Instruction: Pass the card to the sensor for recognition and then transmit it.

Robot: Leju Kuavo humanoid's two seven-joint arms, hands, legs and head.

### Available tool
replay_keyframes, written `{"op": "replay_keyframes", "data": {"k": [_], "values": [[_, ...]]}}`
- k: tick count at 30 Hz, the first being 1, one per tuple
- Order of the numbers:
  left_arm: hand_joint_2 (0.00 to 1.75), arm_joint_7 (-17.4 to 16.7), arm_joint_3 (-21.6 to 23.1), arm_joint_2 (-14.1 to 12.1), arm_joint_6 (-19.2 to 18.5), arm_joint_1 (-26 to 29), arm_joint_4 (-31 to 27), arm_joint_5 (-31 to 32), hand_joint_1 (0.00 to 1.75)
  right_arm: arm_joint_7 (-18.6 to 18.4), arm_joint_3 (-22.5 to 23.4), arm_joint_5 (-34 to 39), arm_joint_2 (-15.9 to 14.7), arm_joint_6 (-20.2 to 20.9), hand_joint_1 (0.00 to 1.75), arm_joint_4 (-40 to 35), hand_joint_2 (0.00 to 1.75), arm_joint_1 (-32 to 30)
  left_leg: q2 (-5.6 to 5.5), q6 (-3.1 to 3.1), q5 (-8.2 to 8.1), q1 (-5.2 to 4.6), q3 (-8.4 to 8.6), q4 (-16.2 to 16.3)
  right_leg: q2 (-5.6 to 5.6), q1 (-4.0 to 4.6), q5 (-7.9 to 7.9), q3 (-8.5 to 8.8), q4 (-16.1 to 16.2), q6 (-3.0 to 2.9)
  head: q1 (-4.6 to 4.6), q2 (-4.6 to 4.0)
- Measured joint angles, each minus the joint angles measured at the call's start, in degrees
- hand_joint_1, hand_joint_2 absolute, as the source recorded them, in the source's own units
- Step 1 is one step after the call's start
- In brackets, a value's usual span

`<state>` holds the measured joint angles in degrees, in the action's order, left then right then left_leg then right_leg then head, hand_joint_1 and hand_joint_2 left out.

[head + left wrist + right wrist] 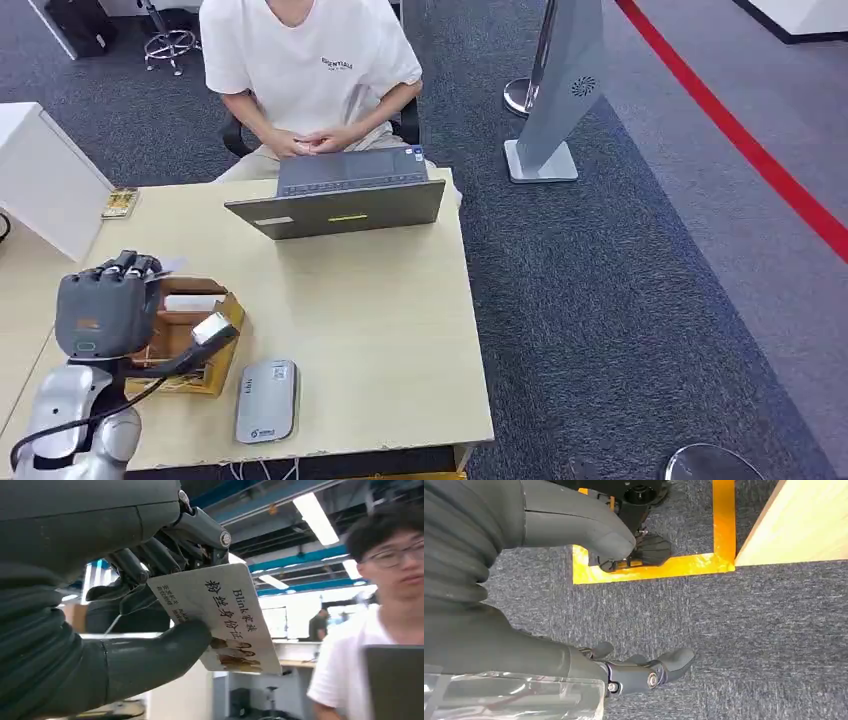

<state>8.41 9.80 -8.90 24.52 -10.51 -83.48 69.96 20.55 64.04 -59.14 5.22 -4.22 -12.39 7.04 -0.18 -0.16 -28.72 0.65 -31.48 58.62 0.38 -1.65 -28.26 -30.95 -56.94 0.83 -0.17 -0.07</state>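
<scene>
A light wooden table (380, 330) fills the lower left of the head view, standing on dark grey carpet (620, 300) crossed by a red line (740, 140) at the right. At the table's far edge a person (310, 75) in a white T-shirt sits with hands together just behind a grey laptop (340, 195), whose open lid faces the robot. A grey standing panel (560, 95) on a flat base rises from the carpet to the right of the person, well apart from the table. At the table's near left a brown open box (195, 320) sits, and just to its right, near the front edge, lies the flat grey sensor (266, 400). The left hand (108, 305) is raised over the box, its back to the head camera. In the left wrist view this left hand (125, 625) pinches the card (220, 617) between the thick thumb below and the dark fingers (165, 555) above; the card is white with printed dark characters and a small picture, held in the air and tilted, with the person beyond it. The right hand (574, 595) hangs over the carpet beside the table, its fingers apart and holding nothing, near a yellow floor marking (674, 565).
</scene>
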Motion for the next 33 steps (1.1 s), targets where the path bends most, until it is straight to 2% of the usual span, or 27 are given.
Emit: {"op": "replay_keyframes", "data": {"k": [7, 13, 20, 33], "values": [[1.75, -0.1, 5.1, 0.4, -0.8, 3.3, -6.2, 1.3, 1.75, 0.3, 0.2, 0.6, 0.0, -0.2, 0.0, 0.1, 1.75, -0.4, 0.0, 0.0, 0.0, 0.02, 0.0, 0.0, -0.01, 0.01, 0.0, 0.0, 0.0, 0.0, 0.0, 0.02], [1.75, -0.1, 7.7, 0.5, -1.0, 6.7, -7.4, 1.5, 1.75, 0.3, 0.2, 1.0, 0.1, -0.5, 0.0, 0.2, 1.75, -0.4, 0.0, 0.0, 0.0, 0.01, 0.0, 0.0, 0.0, 0.01, 0.0, 0.0, 0.0, 0.0, 0.0, 0.02], [1.75, -0.1, 8.2, 0.6, -0.7, 10.4, -7.3, 1.7, 1.75, 0.3, 0.2, 1.0, 0.2, -0.7, 0.0, 0.2, 1.75, -0.5, 0.0, 0.0, 0.0, 0.01, -0.02, 0.0, -0.01, 0.01, -0.01, -0.01, 0.0, 0.0, 0.0, 0.0], [1.75, 0.0, 8.2, 1.9, 0.2, 13.7, -5.1, 1.5, 1.75, 0.3, 0.2, 0.9, 0.2, -0.7, 0.0, 0.2, 1.75, -0.5, -0.01, 0.0, 0.0, 0.01, -0.03, 0.0, -0.03, 0.01, -0.01, 0.0, 0.0, 0.0, 0.0, 0.02]]}}
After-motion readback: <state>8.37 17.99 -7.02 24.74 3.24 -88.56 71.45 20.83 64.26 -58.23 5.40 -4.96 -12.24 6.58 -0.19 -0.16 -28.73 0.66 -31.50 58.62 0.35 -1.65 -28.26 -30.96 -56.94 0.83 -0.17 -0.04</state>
